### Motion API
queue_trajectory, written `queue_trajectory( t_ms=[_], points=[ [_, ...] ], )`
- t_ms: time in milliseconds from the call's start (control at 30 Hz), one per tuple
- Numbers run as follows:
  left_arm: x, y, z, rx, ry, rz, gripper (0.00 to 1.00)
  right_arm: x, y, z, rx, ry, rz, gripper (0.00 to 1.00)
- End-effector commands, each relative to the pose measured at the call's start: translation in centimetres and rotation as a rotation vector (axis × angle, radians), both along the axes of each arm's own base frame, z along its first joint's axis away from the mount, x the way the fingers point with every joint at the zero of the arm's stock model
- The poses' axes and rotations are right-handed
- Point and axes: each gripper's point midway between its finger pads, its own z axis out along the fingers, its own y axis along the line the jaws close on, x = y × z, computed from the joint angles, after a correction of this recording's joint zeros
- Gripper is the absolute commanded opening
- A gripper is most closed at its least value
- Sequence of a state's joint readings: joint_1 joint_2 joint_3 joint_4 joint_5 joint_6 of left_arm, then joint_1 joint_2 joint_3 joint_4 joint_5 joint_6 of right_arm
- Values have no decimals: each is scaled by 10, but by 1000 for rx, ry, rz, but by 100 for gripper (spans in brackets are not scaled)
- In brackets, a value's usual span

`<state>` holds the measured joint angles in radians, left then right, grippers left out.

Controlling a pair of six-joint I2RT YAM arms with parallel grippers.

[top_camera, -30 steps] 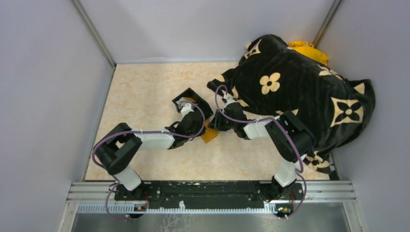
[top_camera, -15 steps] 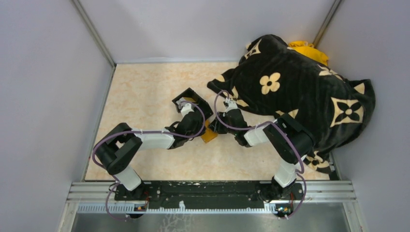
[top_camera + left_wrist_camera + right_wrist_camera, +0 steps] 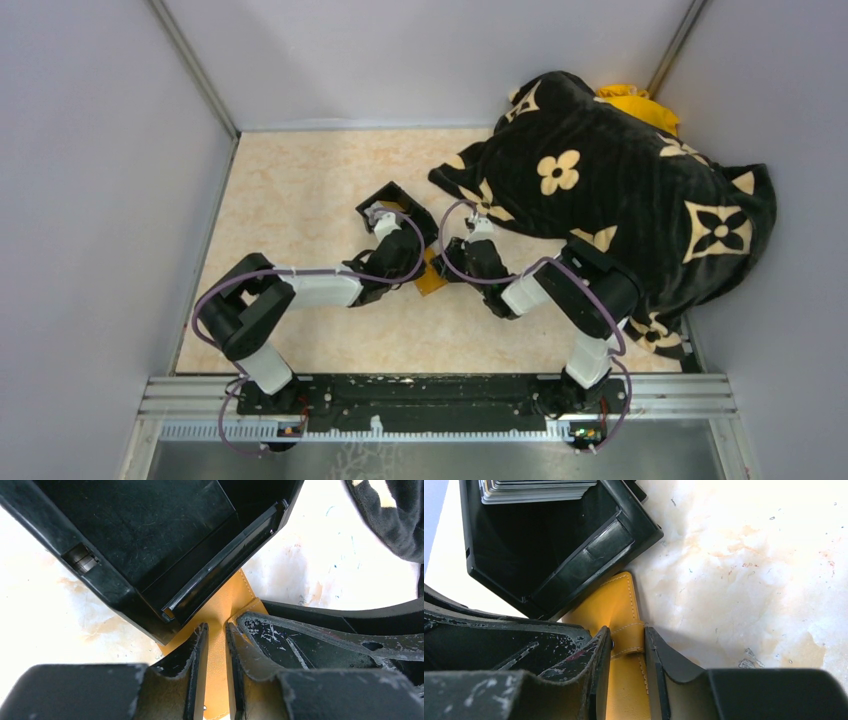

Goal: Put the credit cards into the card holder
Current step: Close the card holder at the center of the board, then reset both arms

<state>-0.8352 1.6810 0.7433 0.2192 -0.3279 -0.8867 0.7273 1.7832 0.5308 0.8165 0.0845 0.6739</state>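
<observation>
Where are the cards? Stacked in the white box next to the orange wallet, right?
Not quite: the box is black, not white. The right wrist view shows it. The rest holds: the cards are stacked in it, next to the orange wallet.

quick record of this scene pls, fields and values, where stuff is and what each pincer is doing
card holder: orange, folded, on the table, right by a corner of the black box
credit cards: stacked in the black box
left pincer: closed narrow on the card holder's edge
right pincer: fingers either side of the card holder's tab, grip unclear
blanket: black with cream flowers, heaped at the far right
</observation>
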Motion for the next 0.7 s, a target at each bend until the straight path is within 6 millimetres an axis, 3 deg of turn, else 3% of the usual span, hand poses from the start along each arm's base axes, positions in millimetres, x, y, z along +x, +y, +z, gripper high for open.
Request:
queue_trajectory(
  t_ms=[0, 167, 433, 667],
  points=[
    [-59, 46, -74, 232, 261, -42, 26, -67, -32, -90, -289, 268, 76, 28],
    [-47, 43, -45, 213, 182, -34, 27, -50, -22, -53, -286, 201, 80, 36],
    [-14, 30, 51, 124, -66, -44, 30, -18, -8, 19, -269, 35, 67, 45],
    [-7, 33, 127, 51, -251, -29, 32, -7, -9, 73, -246, -83, 51, 47]
  ],
)
